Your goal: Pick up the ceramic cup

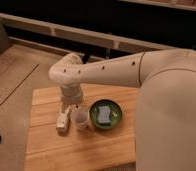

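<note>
The ceramic cup (81, 118), a small, off-white, round, tapered vessel with no visible handle, stands upright near the middle of the pale wooden slatted tabletop (46, 145); it sits between a small white bottle-like object (62, 122) on one side and a round green bowl (106, 114) on the other, close to both; whether it touches either cannot be told. The bowl holds a pale grey-blue rectangular pad (105, 114). The end effector (71, 106) hangs below the wrist of the cream-coloured robot arm (106, 70), just behind and above the cup; it is part open; whether it grips anything cannot be told.

The cup is probably light, rigid and brittle; a glazed wall would be slippery, and the taper could let it slide downward out of a loose grip. The likeliest hold is across the rim or upper wall from above, squeezing firmly but gently; the tight neighbours leave little room on either side, so a careless descent may knock the bottle-like object or bowl.
</note>
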`<state>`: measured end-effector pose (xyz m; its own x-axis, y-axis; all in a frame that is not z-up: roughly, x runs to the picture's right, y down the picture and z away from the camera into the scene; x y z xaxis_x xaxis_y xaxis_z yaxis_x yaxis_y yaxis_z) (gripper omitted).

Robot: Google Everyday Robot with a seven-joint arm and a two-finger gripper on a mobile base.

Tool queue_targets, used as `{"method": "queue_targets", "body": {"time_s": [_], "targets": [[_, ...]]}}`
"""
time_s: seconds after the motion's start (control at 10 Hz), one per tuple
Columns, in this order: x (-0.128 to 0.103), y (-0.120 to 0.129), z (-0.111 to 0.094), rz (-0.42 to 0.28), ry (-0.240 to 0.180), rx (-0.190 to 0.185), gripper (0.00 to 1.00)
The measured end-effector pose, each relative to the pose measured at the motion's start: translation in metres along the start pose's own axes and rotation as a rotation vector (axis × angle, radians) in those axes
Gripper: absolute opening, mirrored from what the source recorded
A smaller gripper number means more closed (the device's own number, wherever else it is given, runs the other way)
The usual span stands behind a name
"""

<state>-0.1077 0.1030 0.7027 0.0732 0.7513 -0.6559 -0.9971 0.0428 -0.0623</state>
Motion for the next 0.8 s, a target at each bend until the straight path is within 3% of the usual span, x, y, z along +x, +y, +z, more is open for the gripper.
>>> {"method": "queue_targets", "body": {"time_s": [0.8], "targets": [[0.0, 0.0001, 0.0006, 0.0, 0.001, 0.0, 0.65]]}}
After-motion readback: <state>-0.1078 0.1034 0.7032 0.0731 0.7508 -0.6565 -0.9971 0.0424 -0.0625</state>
